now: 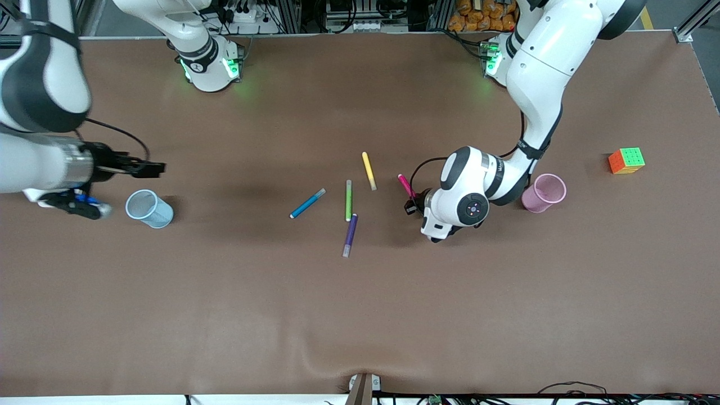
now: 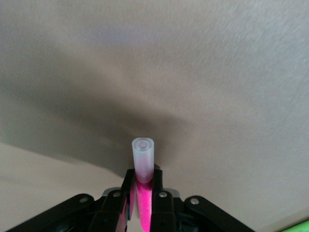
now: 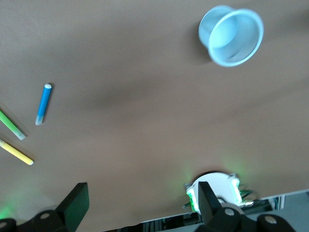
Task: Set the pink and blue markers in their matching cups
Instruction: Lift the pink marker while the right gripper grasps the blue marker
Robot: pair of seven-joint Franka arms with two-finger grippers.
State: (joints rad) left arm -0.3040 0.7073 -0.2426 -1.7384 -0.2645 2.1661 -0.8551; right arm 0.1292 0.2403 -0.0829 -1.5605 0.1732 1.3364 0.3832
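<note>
Right gripper [image 1: 147, 167]: held up over the right arm's end of the worktop [image 1: 360, 315], beside the blue cup; jaws wide apart, nothing between them. This arm is moving.

Blue cup [image 1: 149, 208]: pale mesh pen cup, standing upright with the mouth showing. Judged light and easily tipped or knocked.

Blue marker [image 1: 307, 203]: flat on the worktop near the middle, untouched. Slim, stiff, light; the smooth round barrel would likely slip in a loose grip, so mid-barrel, across its length, looks the best hold.

Green pen [image 1: 348, 200], purple pen [image 1: 350, 234], yellow pen [image 1: 368, 170]: lying close by the blue marker, no part of the task (the green one lies close enough to be nudged by a careless reach).

Pink marker [image 2: 143, 191]: pinched on its magenta barrel just below the pale cap, cap end protruding from the jaws. Rigid and light, it should stay put in this grip.

Left gripper [image 2: 141, 193]: low over the worktop, jaws clamped on the pink marker.

Pink cup [image 1: 543, 193]: just beside the left arm's wrist, mouth tilted toward the front camera. Light; probably easy to topple.

Colour cube [image 1: 626, 161]: toward the left arm's end, well apart.
</note>
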